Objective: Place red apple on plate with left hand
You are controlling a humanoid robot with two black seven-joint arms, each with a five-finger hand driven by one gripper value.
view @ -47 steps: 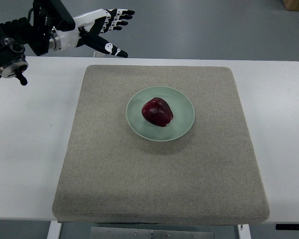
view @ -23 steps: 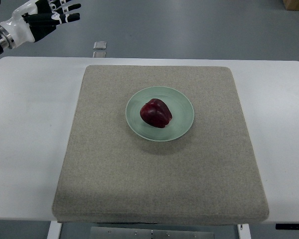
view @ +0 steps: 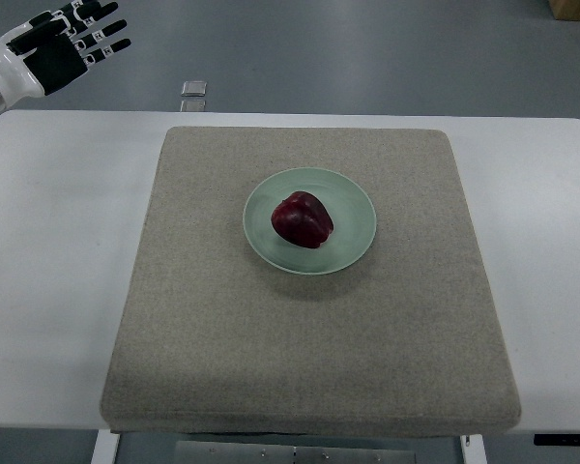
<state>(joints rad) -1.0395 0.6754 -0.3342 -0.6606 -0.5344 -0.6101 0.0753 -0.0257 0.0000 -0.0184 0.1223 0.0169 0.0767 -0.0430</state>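
one red apple (view: 304, 219) on green plate (view: 353, 203), beige mat (view: 309, 329) beneath, left hand (view: 53, 53) spread empty, far corner

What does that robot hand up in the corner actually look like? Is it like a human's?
Roughly, yes. The left hand has separate jointed fingers, black with small white patches at the joints. The palm area is black, and the wrist behind it is a smooth white shell. Only that one hand shows; the other arm is out of view.
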